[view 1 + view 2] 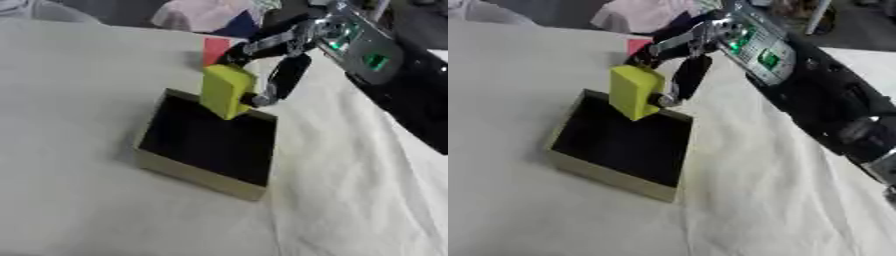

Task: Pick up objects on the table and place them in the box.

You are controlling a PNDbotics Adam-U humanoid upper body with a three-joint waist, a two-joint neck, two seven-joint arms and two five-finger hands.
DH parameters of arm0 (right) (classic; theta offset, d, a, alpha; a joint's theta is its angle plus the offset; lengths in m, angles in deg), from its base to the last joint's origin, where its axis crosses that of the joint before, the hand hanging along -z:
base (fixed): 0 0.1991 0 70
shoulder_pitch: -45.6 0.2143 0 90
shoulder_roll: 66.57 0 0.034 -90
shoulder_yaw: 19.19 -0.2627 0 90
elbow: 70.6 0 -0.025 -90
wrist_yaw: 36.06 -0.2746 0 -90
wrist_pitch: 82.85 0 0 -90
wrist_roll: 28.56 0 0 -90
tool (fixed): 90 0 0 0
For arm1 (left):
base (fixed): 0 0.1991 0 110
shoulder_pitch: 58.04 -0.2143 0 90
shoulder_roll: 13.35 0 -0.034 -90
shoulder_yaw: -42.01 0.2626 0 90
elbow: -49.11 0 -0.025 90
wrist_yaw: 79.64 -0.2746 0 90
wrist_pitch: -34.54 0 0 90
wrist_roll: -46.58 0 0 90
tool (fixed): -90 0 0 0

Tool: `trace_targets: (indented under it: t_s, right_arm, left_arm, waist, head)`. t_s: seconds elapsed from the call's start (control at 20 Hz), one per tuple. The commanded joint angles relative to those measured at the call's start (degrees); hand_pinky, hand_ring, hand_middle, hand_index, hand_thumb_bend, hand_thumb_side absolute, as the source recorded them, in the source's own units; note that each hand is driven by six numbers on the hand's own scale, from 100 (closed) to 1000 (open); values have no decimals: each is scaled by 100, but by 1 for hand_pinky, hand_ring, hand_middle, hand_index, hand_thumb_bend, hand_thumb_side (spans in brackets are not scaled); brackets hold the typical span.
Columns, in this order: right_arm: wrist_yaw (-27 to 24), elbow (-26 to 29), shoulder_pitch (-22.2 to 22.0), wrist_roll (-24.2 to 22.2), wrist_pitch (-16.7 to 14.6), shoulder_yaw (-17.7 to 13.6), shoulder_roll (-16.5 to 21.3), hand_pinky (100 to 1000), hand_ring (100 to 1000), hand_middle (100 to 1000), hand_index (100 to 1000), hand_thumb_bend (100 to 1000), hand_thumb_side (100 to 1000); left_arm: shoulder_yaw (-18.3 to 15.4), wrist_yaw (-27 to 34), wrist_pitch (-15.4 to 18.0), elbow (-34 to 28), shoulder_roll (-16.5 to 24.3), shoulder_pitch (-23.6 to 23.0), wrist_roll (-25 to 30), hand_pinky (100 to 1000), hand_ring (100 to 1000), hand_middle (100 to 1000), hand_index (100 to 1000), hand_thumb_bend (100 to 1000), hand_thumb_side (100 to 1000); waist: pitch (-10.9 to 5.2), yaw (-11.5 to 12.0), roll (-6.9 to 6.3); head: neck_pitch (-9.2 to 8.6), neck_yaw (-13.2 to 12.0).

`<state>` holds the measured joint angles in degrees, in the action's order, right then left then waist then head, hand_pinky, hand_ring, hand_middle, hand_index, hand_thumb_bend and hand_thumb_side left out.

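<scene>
More of the right forearm is shown in the right eye view, down to the frame's lower right edge. A yellow block (226, 90) is pinched by the fingers of the right hand (278, 60) above the far rim of the box (194, 176), whose dark interior appears empty. A red object (215, 49) is seen beyond it on the white tablecloth (79, 210).

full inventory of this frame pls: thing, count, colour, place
yellow block: 1, yellow, held above the far edge of the box
box: 1, tan walls, dark inside, centre of table
red object: 1, red, on the table beyond the box, partly hidden
tablecloth: 1, white, wrinkled, covers the table
pink and white fabric: 1 heap, past the table's far edge
right hand: 1, black and silver, shut on the yellow block
left hand: not in view
</scene>
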<state>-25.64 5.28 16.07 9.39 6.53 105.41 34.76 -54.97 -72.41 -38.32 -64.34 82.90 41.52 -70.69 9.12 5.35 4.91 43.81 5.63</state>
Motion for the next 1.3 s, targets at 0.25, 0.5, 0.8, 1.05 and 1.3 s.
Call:
trace_targets:
  t_s: [0.25, 0.5, 0.8, 1.05, 1.3]
  right_arm:
    - [1227, 22, 284, 8, -303, -96, 116, 1000, 1000, 1000, 1000, 456, 1000]
    - [1377, -75, 299, 8, -445, -135, 87, 1000, 1000, 1000, 1000, 472, 1000]
    - [1098, -147, 260, 8, -538, -82, 82, 1000, 1000, 1000, 1000, 284, 1000]
    - [1319, 72, 7, 65, -391, -508, 337, 1000, 1000, 1000, 1000, 211, 916]
    - [1736, 273, -136, 206, -305, -836, 401, 1000, 1000, 1000, 1000, 162, 833]
  left_arm:
    - [-66, -32, 8, -115, 104, 37, 12, 664, 742, 702, 787, 314, 628]
    - [-72, -34, 8, -115, 101, 30, 12, 663, 742, 702, 787, 315, 628]
    - [-79, -31, 12, -115, 89, 42, 9, 663, 742, 701, 787, 320, 626]
    - [-92, -32, 18, -115, 73, 50, -5, 663, 742, 701, 787, 321, 628]
    - [-94, -32, 15, -115, 53, 64, -9, 662, 743, 701, 786, 320, 634]
  waist:
    - [-128, 24, -40]
    - [-138, 29, -35]
    - [-132, 42, -18]
    - [-112, 15, -23]
    - [-69, 3, -33]
  head:
    - [31, 28]
    - [31, 24]
    - [31, 27]
    - [31, 17]
    - [31, 26]
